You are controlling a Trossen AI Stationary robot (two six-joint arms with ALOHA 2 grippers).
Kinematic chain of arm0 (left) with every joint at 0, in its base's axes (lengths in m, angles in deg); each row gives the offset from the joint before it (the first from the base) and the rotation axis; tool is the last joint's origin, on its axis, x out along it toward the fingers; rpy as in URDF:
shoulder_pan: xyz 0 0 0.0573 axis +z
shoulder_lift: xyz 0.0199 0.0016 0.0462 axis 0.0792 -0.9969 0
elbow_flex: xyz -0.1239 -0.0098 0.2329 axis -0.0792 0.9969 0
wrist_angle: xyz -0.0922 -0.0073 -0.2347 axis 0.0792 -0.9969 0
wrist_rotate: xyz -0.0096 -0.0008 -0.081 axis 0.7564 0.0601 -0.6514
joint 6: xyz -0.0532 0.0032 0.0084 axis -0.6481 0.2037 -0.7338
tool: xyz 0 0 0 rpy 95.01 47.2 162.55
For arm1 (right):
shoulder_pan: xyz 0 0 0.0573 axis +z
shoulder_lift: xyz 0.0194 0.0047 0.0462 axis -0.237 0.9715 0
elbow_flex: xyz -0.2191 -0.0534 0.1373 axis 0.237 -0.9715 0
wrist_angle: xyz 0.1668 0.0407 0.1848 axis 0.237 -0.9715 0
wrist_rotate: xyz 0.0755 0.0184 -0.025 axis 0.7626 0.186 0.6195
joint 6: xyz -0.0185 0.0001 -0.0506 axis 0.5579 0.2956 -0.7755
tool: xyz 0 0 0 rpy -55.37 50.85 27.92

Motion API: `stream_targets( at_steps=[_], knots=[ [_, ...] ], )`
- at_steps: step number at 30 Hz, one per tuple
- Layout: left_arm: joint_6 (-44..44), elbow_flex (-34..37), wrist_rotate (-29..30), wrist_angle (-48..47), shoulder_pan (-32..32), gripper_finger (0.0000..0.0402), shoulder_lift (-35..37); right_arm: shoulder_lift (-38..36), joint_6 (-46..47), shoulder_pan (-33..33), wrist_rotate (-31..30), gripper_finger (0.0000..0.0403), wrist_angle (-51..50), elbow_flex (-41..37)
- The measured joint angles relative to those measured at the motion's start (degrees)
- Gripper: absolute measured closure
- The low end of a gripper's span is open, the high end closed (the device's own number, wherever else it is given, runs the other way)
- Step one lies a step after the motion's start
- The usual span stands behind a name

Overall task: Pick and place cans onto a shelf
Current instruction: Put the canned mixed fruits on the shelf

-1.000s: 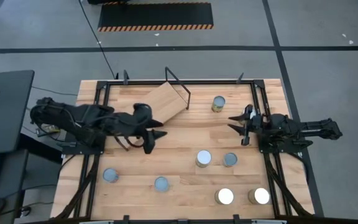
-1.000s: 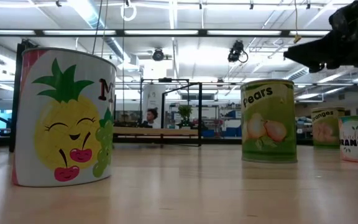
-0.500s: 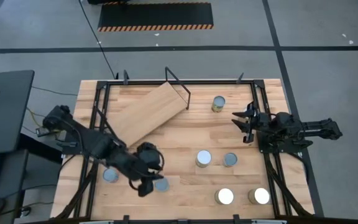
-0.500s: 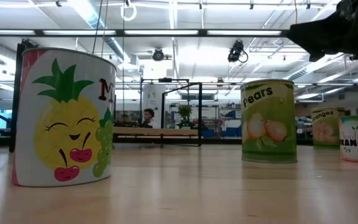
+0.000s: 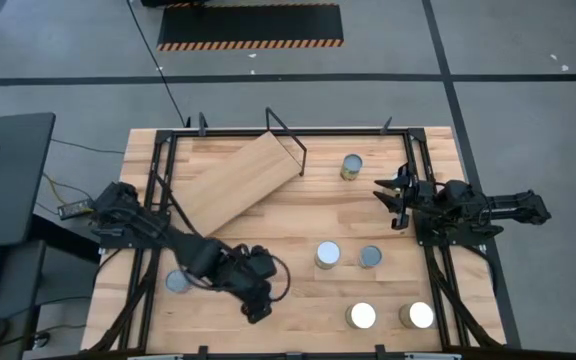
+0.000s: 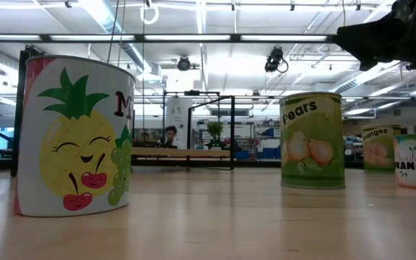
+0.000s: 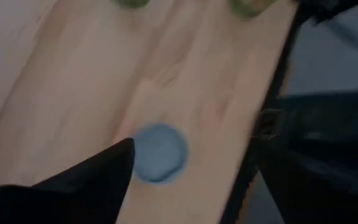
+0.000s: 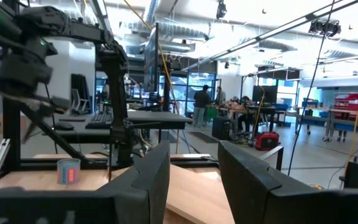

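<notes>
Several cans stand upright on the slatted table: one at the far right (image 5: 351, 166), two mid-table (image 5: 327, 254) (image 5: 370, 256), two with white tops near the front (image 5: 363, 316) (image 5: 421, 316), and one at the front left (image 5: 177, 282). My left gripper (image 5: 258, 306) is open and hangs over a blue-topped can (image 7: 159, 152), which it hides in the high view. One dark finger (image 7: 98, 180) shows beside that can. The shelf (image 5: 238, 180), a light-wood board with a black wire frame, lies askew at the far left. My right gripper (image 5: 393, 195) waits open and empty at the right side.
The table's black metal frame (image 5: 158, 170) runs along its left and right sides. The near table edge (image 7: 253, 137) is close beside the blue-topped can. In the low view a pineapple can (image 6: 74, 137) stands near the camera and a pears can (image 6: 311, 141) farther back.
My left gripper has swung from beside the shelf toward the table's near edge, ending over the blue-topped can near the front. My right gripper has risen a little and then kept still. No can has moved.
</notes>
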Motion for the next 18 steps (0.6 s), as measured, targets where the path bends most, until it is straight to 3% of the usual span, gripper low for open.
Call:
stream_targets(
  at_steps=[6, 11, 18],
  knots=[
    [5.82, 0.00, -0.47, -1.81, -2.01, 0.0045, -2.18, 0.01, -0.02, 0.00, 0.03, 0.0259, -0.04, 0.00],
    [6.43, 0.00, 2.39, -3.62, -1.89, 0.0044, -5.75, 0.00, 0.00, 0.00, 0.04, 0.0259, -0.28, 0.00],
    [6.98, 2.73, 0.70, -2.92, -1.25, 0.0044, -7.89, 0.02, 0.00, 0.00, 0.04, 0.0259, -0.26, 0.00]
  ],
)
